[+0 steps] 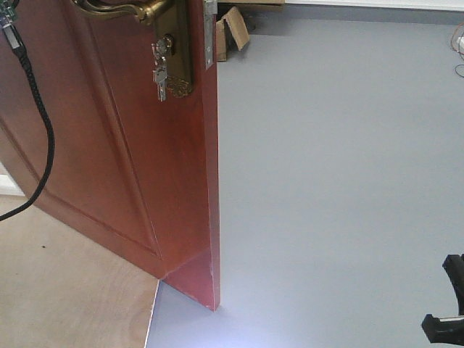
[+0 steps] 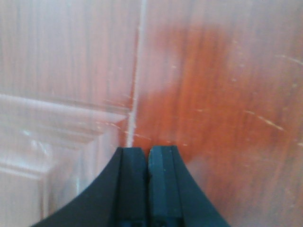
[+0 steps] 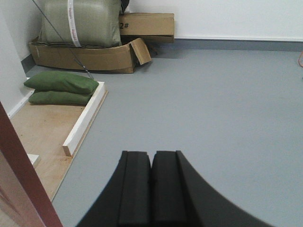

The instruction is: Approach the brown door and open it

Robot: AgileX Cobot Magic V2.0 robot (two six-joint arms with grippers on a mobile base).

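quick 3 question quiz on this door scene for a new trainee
1. True or false: the left gripper is shut, close to the brown door.
2. What hangs just below the brass lever handle? A) keys B) padlock C) doorbell
3. Fill in: past the right gripper, beside the grey floor, lie two ___ cushions.

Key: 1 true; 2 A; 3 green
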